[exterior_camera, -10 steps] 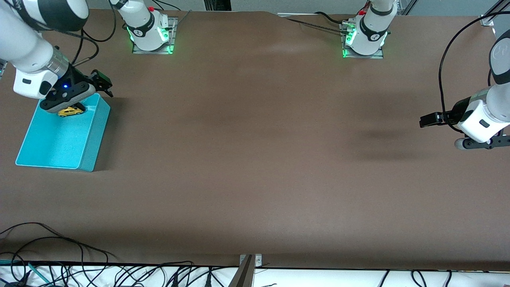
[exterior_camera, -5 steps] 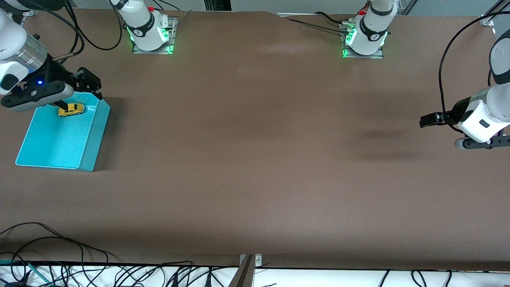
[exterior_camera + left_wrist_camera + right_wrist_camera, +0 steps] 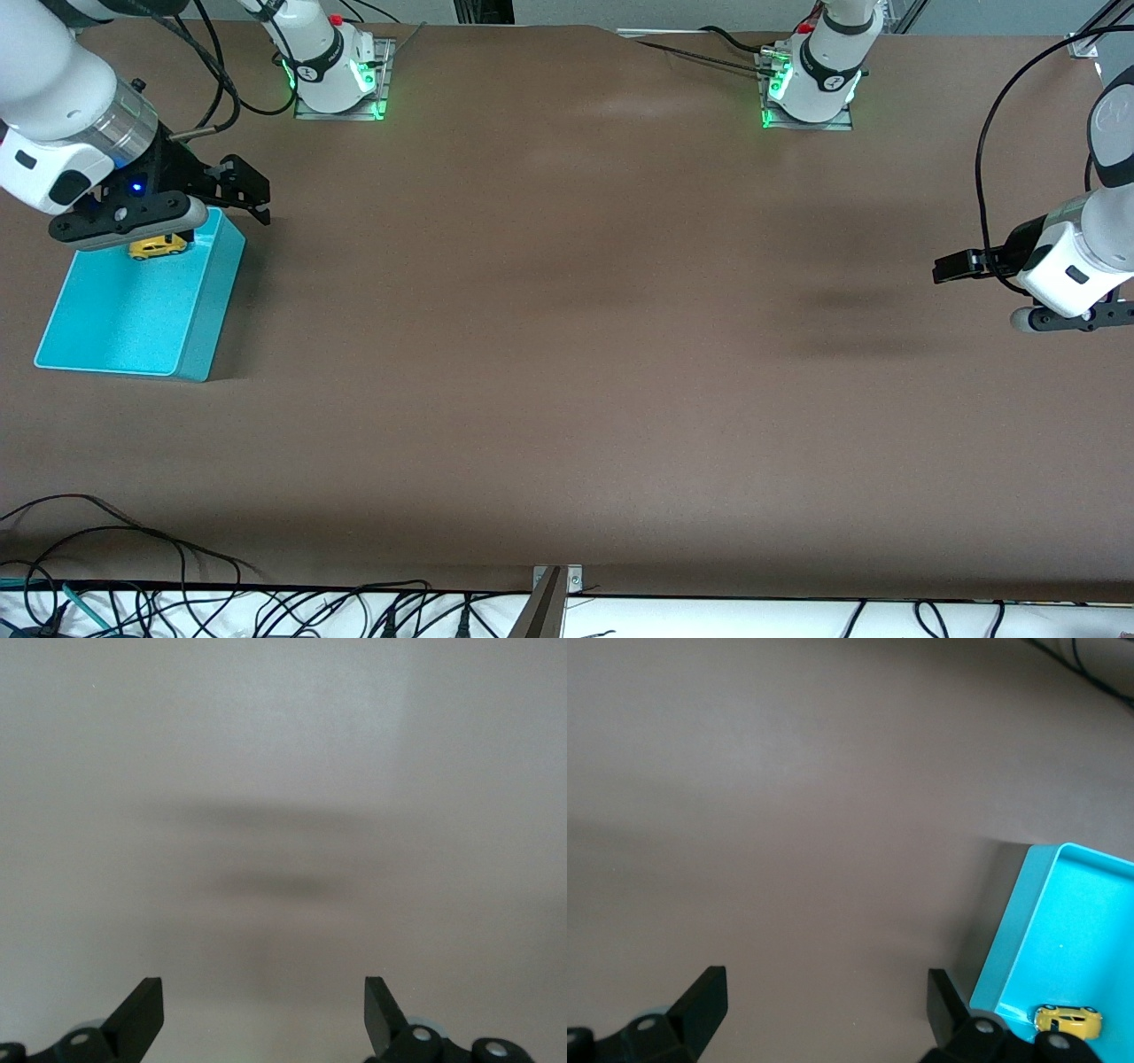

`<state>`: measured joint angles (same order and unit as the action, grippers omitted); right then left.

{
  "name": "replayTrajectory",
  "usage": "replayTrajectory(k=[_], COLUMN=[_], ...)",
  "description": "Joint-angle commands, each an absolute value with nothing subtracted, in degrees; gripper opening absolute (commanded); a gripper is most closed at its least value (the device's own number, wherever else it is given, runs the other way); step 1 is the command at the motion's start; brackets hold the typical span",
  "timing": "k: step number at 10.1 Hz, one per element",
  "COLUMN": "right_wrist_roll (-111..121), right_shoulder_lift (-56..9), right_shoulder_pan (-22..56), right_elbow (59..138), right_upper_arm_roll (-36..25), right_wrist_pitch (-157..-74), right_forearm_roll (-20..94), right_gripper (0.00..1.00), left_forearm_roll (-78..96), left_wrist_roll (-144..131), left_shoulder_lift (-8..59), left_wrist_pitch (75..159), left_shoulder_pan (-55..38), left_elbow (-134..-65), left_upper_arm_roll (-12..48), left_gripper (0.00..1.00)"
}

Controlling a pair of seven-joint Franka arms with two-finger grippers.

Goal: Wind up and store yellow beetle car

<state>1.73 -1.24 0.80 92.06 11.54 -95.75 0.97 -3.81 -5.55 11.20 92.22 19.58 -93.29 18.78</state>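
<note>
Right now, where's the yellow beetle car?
The yellow beetle car sits inside the turquoise bin, at its edge farthest from the front camera, toward the right arm's end of the table.

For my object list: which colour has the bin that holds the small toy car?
Turquoise. The bin shows best in the front view, with the yellow beetle car inside it.

No readable text — no labels, numbers or signs.

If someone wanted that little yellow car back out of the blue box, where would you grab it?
Probably across the yellow beetle car's two long sides, coming straight down from above: it lies low inside the turquoise bin, near a corner, so the walls block any sideways approach.
</note>
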Motion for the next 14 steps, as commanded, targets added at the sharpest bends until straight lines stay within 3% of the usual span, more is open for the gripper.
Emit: replayTrajectory(k=[1, 14], right_wrist_roll=[0.6, 0.4], right_shoulder_lift=[-4.7, -4.8], right_shoulder_pan=[1.1, 0.3], right_elbow=[84.8, 84.7], right_upper_arm_roll=[10.8, 4.6], right_wrist_pitch=[-91.8, -89.5], right_forearm_roll=[0.2, -0.1], right_gripper=[1.0, 1.0], left_forearm_roll=[-2.4, -2.4], left_wrist_roll=[-4.0, -4.1], left_shoulder_lift=[10.3, 10.4], left_wrist_pitch=[91.7, 91.7], left_shoulder_pan=[20.0, 20.0], left_elbow=[-93.8, -93.8], left_upper_arm_roll=[18.7, 18.7], left_gripper=[1.0, 1.0])
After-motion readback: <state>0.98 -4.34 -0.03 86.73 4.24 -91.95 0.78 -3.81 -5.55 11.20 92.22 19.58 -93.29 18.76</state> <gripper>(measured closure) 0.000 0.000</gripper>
